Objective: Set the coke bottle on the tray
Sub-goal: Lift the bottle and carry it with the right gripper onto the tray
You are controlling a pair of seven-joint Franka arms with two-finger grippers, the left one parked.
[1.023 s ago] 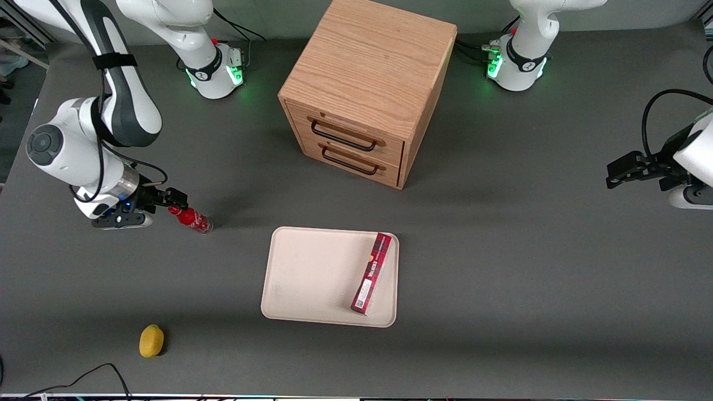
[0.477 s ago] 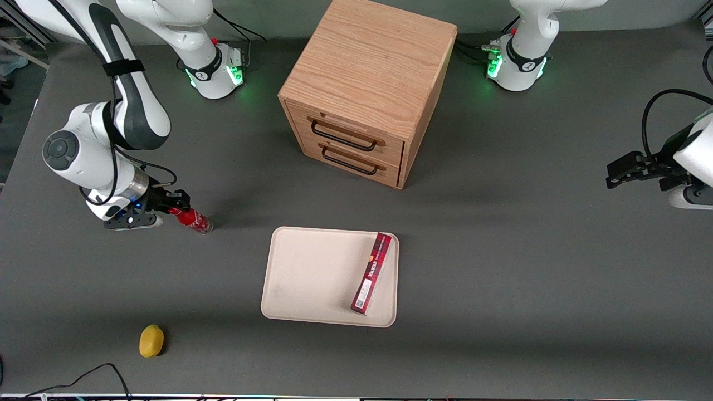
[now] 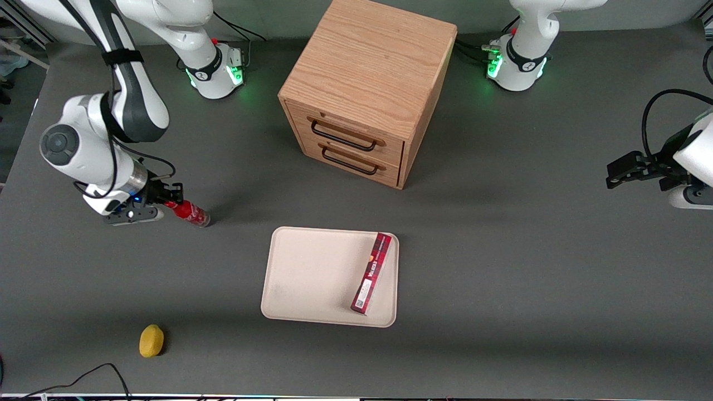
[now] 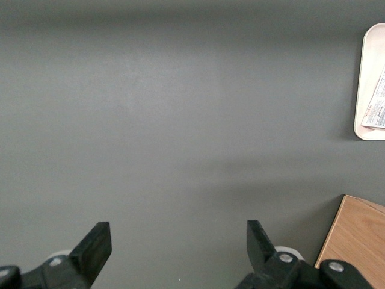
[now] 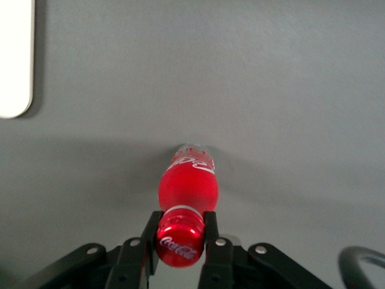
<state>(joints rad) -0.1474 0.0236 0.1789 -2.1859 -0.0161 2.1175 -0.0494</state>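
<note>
The coke bottle (image 3: 190, 214) is a small red bottle with a red cap and white markings. It is upright, its clear base on or just above the table away from the gripper. My right gripper (image 3: 171, 203) is shut on its cap. In the right wrist view the black fingers (image 5: 150, 235) clamp the red cap of the coke bottle (image 5: 187, 183) on both sides, gripper (image 5: 179, 232). The cream-white tray (image 3: 312, 275) lies on the table nearer the front camera than the wooden cabinet. Its corner shows in the right wrist view (image 5: 15, 60).
A long flat red box (image 3: 372, 273) lies on the tray at its edge toward the parked arm. A wooden two-drawer cabinet (image 3: 367, 89) stands farther from the camera than the tray. A yellow lemon (image 3: 151, 340) lies near the table's front edge.
The gripper closed on the bottle's cap and has drawn back and up a little, lifting the bottle with it. The tray and red box have not moved.
</note>
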